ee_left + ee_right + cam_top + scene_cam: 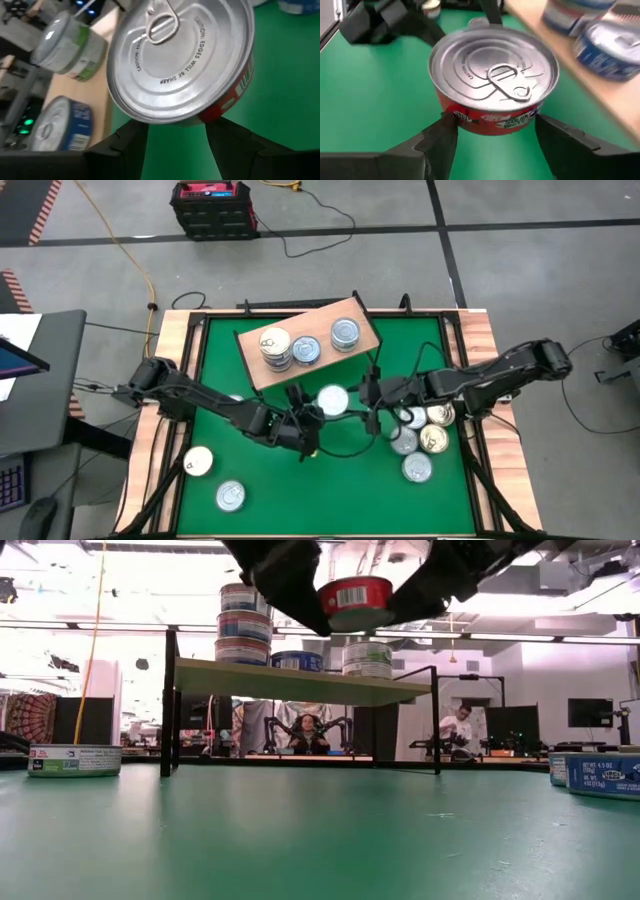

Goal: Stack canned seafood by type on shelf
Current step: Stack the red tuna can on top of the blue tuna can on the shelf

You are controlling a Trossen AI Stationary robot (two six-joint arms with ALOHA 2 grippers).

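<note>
Pinched between the left gripper (312,423) and the right gripper (368,397), both at its side wall, a red-labelled can (354,602) is held aloft just off the shelf's (262,372) front edge. Rigid, dense and smooth-sided, it is judged best gripped across the wall. Three stacked tins (244,625) crowd the shelf's left end; loose cans (425,438) lie near the table's right edge.

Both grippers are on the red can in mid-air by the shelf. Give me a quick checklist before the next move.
1. Red can clear of the table: ok.
2. Left gripper fingers on the can: ok.
3. Right gripper fingers flank the can; firm contact: cannot tell.
4. Can level: ok in low view.
5. Bare space on shelf front strip: ok.
6. Matching red can on shelf to stack on: not ok, none visible.
</note>
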